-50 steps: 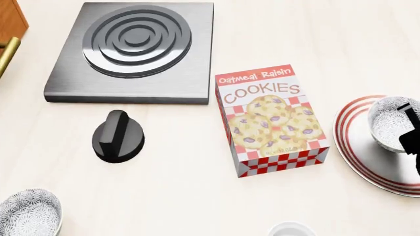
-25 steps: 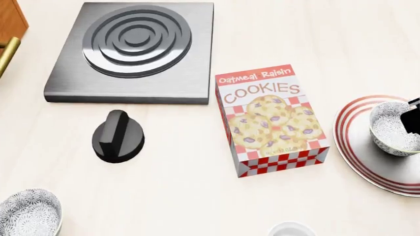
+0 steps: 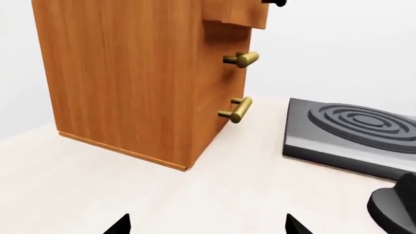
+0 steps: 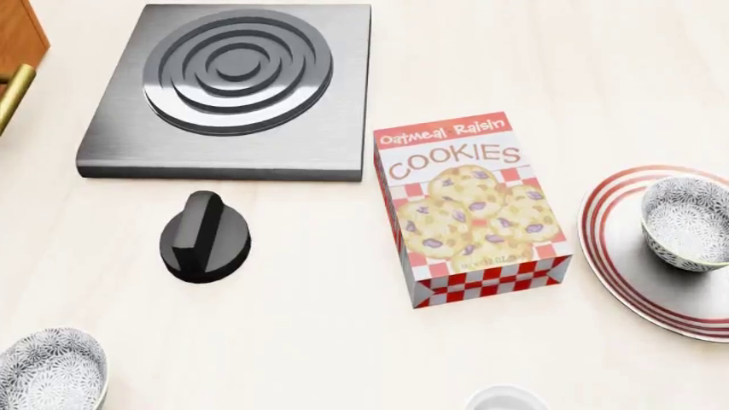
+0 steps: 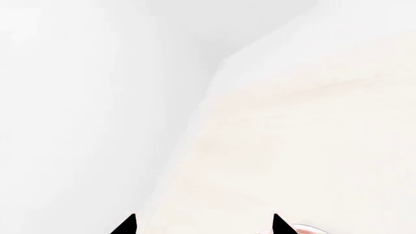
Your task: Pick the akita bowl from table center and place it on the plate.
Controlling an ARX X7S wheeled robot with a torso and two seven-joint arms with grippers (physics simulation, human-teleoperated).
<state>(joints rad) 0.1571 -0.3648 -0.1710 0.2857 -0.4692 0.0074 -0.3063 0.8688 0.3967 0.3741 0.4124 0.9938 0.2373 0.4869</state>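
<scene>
Plate (image 4: 621, 256) cut by head view's right edge. Second patterned bowl (image 4: 46, 369) clipped at lower left corner; white cup (image 4: 504, 399) only rim showing at bottom edge. Wooden cabinet (image 3: 136, 78) top cropped. Both wrist views show fingertips (image 3: 120, 225) (image 5: 126, 225) only; black knob (image 3: 395, 207) cut off.

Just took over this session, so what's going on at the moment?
The akita bowl sits upright on the plate at the table's right edge, with nothing holding it. Neither arm shows in the head view. Both wrist views show fingertips spread apart with nothing between them: the right gripper over bare table near the plate's rim, the left gripper facing the wooden cabinet and stove burner. A second patterned bowl is at the near left.
</scene>
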